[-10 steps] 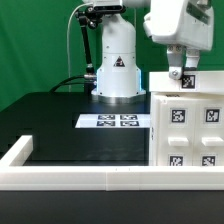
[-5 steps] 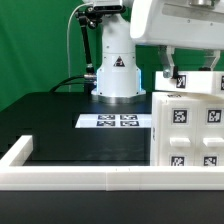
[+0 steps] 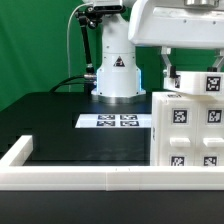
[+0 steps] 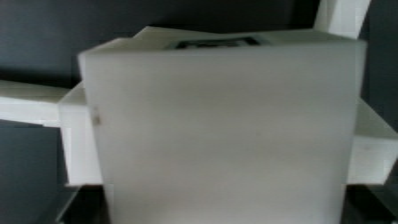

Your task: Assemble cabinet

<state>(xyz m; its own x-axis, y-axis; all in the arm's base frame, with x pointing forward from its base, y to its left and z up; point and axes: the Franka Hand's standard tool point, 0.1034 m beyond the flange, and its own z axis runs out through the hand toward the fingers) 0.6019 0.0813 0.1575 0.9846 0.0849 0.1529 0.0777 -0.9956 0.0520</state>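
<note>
At the exterior view's left, a low white border rail (image 3: 20, 152) turns a corner and runs along the near edge of the black desk (image 3: 60, 115). Behind the desk hangs a green backdrop (image 3: 35, 45). Further right, the arm's white base (image 3: 117, 65) stands at the back of the desk, with a black cable (image 3: 75, 40) looping up beside it. Just in front of the base the marker board (image 3: 116, 121) lies flat, showing its tags.

At the exterior view's right stands the cabinet (image 3: 190, 130), a white boxy unit resting on the desk against the border rail, its facing side carrying several square black-and-white tags. A white block piece (image 3: 195, 82) with a tag of its own sits at the cabinet's top, a little tilted. The gripper (image 3: 172, 72) reaches down from above to this top piece; one dark finger (image 3: 167, 70) shows at the piece's edge. The jaws are pinching the piece.

In the wrist view a blurred white block of the cabinet (image 4: 214, 120) fills most of the picture, with dark desk around it.
</note>
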